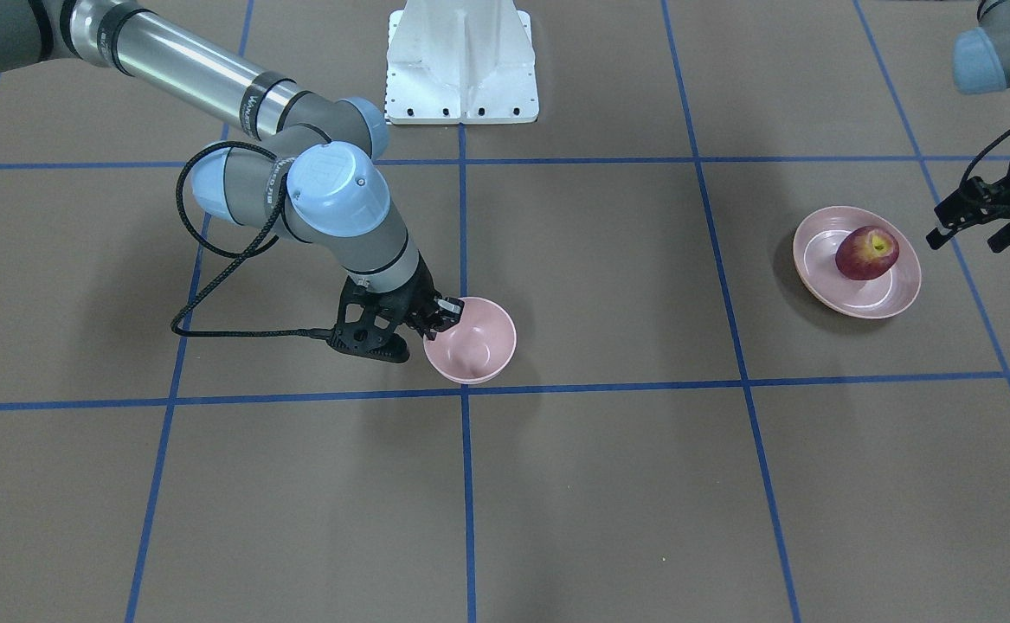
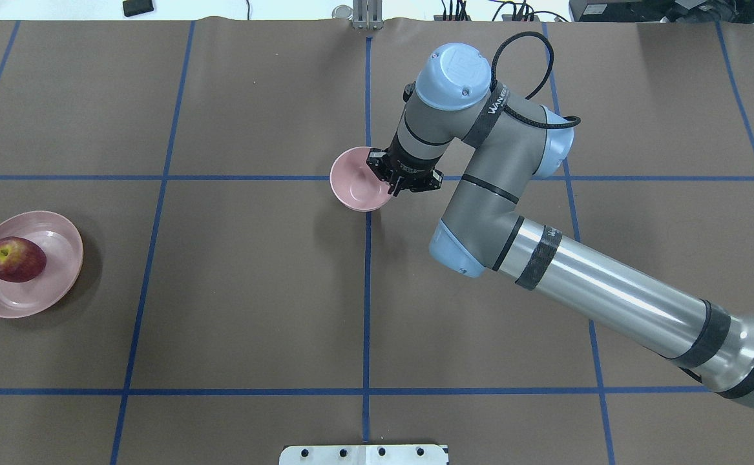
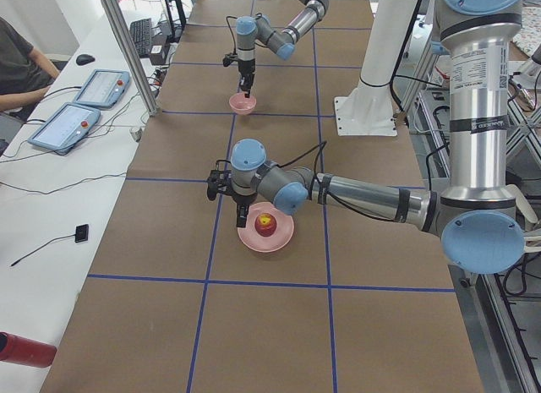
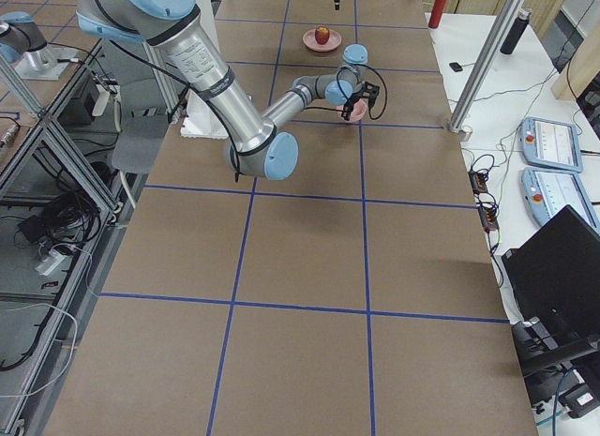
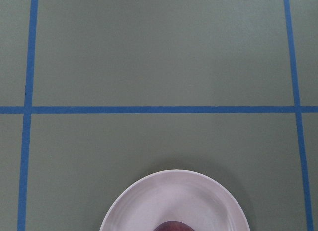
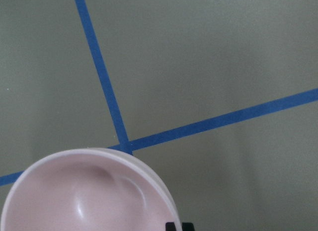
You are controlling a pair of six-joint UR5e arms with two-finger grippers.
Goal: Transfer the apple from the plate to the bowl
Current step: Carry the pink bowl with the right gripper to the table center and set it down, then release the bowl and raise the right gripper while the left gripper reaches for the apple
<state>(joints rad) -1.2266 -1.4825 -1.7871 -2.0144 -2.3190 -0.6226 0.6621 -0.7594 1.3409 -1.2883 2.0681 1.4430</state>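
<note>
In the front view, your apple (image 1: 866, 253) sits on the plate (image 1: 820, 260); the left gripper (image 1: 972, 235) hangs just beside it, fingers spread. From overhead, you see the right gripper (image 2: 393, 188) pinching the rim of the bowl (image 2: 354, 187), well apart from the plate.

Brown blue-lined table (image 2: 254, 290), plate (image 2: 61, 248), bowl (image 2: 351, 187)

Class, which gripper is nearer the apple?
Left. The left gripper is just beside the plate holding the apple; the right gripper is at the bowl rim, far from it.
</note>
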